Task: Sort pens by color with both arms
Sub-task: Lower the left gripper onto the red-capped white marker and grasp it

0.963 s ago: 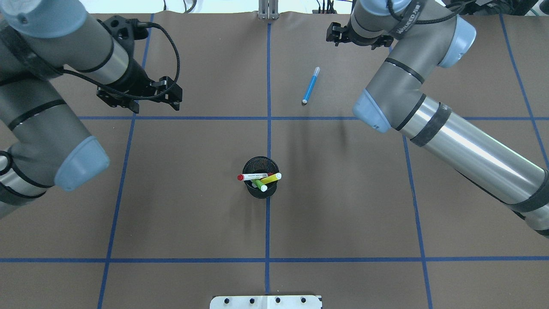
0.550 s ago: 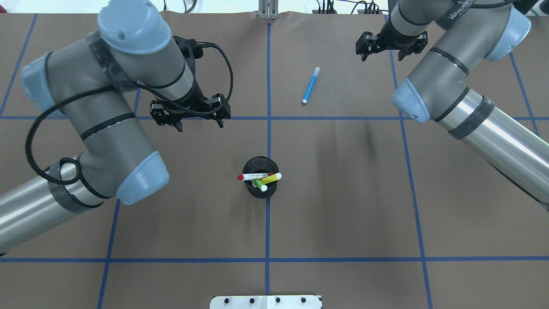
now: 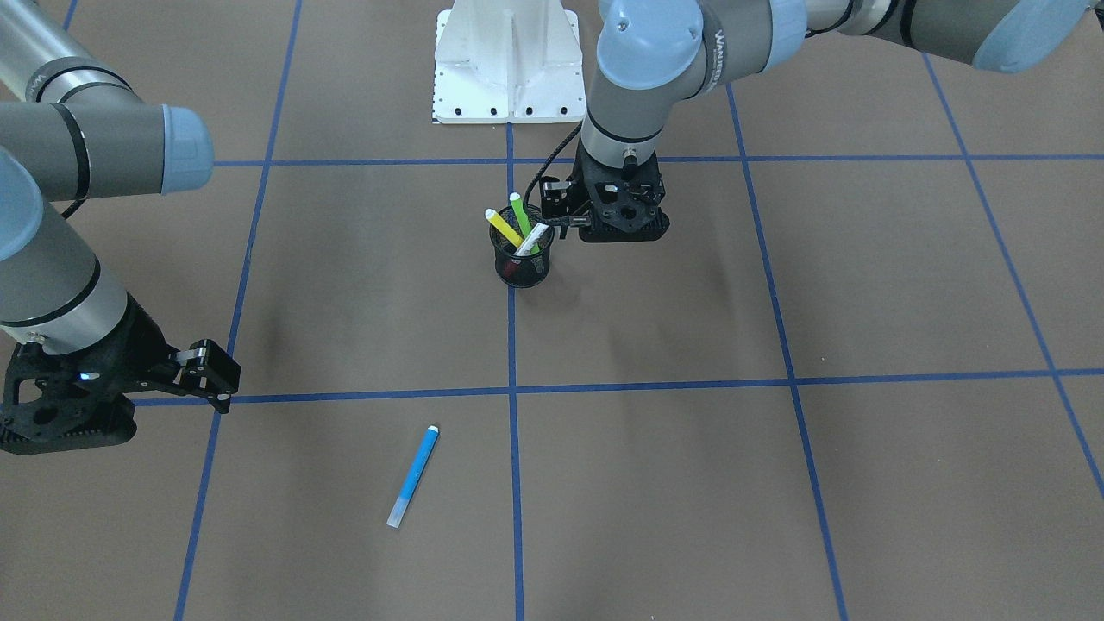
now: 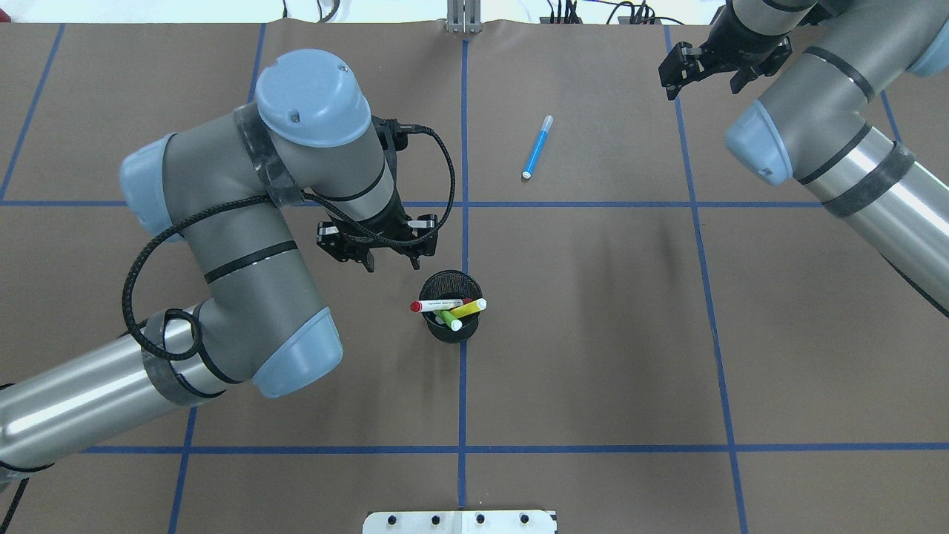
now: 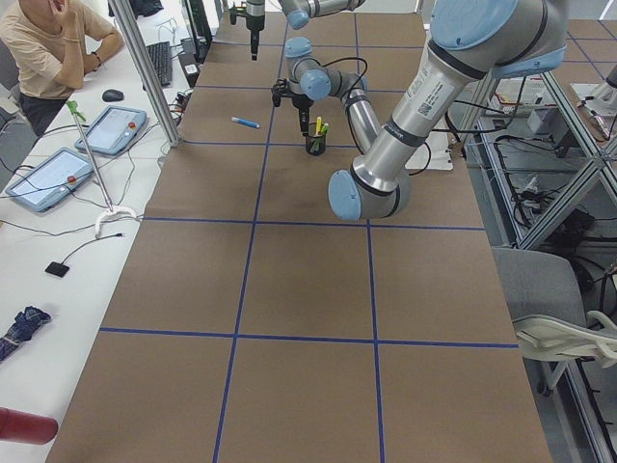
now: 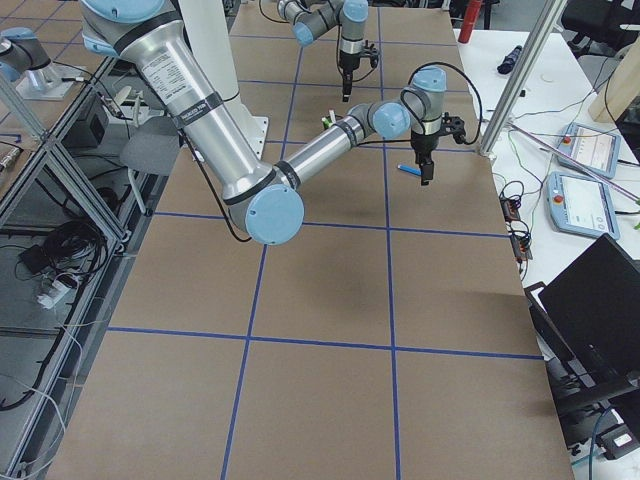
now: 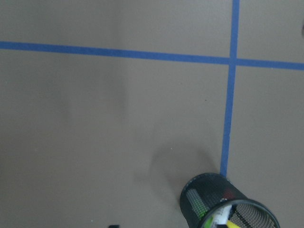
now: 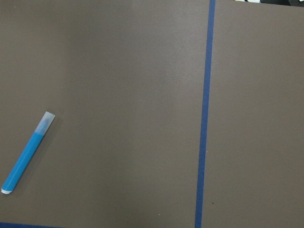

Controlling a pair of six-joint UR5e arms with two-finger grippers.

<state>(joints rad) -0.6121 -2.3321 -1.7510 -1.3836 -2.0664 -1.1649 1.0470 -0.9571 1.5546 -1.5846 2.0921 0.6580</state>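
A black mesh cup [image 4: 449, 334] stands at the table's middle and holds the red-capped white pen [image 4: 437, 305], the yellow pen [image 4: 468, 308] and the green pen [image 4: 447, 319]. The blue pen [image 4: 537, 147] lies flat on the table far beyond the cup; it also shows in the right wrist view [image 8: 27, 153]. My left gripper [image 4: 391, 261] is open and empty, just left of and beyond the cup. In the front view the left gripper [image 3: 559, 207] hangs beside the cup [image 3: 522, 263]. My right gripper [image 4: 704, 74] is open and empty, far right of the blue pen.
Blue tape lines [image 4: 463, 386] divide the brown table into squares. The white pedestal base [image 4: 460, 521] sits at the near edge. A person [image 5: 48, 48] and tablets are at a side desk beyond the table's far edge.
My left arm has swung right and nearer, bringing its gripper beside the cup. My right gripper has moved right, away from the blue pen. The pens have not moved.
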